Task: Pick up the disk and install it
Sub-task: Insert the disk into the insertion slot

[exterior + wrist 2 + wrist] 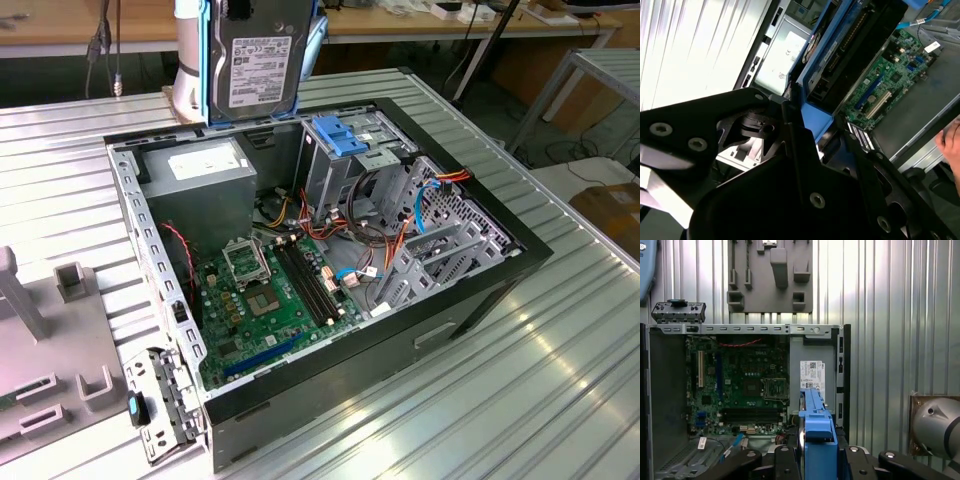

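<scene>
Gripper (817,462) hangs pointing straight down over the open computer case (520,255), its black fingers (790,462) closed narrowly on the blue plastic frame of the disk (255,65); the disk stands upright on edge in the air, above the corner of the case that holds the grey power-supply box (200,170), near the metal cage (345,140) with its blue handle. Its broad face is flat dark grey metal with a white printed label; below lie the green motherboard (270,300) and the ribbed, shiny metal table (540,400).
</scene>
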Robot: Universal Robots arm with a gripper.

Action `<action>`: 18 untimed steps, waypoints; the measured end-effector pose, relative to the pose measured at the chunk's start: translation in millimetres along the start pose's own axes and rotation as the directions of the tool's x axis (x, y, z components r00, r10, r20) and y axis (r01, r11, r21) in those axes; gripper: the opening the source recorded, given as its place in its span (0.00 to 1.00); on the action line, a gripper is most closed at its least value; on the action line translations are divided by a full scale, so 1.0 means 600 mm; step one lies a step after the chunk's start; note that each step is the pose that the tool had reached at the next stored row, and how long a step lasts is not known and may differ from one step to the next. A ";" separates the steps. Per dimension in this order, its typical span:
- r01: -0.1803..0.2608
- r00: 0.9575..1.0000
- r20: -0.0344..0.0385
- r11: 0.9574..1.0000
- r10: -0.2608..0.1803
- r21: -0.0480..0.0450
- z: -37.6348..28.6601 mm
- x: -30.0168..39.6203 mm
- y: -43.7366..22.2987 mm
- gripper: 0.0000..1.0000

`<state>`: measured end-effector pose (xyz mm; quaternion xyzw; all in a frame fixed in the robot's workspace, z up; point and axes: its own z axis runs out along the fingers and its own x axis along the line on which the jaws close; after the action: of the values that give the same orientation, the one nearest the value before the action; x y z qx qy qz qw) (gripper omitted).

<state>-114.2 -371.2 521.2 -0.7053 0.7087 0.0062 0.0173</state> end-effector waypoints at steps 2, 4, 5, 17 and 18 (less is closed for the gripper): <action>0.000 1.000 0.000 1.000 0.000 0.000 0.000 0.010 0.000 0.37; 0.000 1.000 0.000 1.000 0.000 0.000 0.000 0.018 0.000 0.37; 0.000 1.000 0.000 1.000 0.000 0.000 -0.001 0.022 0.000 0.37; 0.000 1.000 0.000 1.000 0.000 0.000 -0.002 0.093 -0.001 0.37; 0.000 1.000 0.000 1.000 0.000 0.000 -0.003 0.100 -0.001 0.37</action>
<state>-113.6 -431.2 520.7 -0.7053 0.7087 0.0061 0.0172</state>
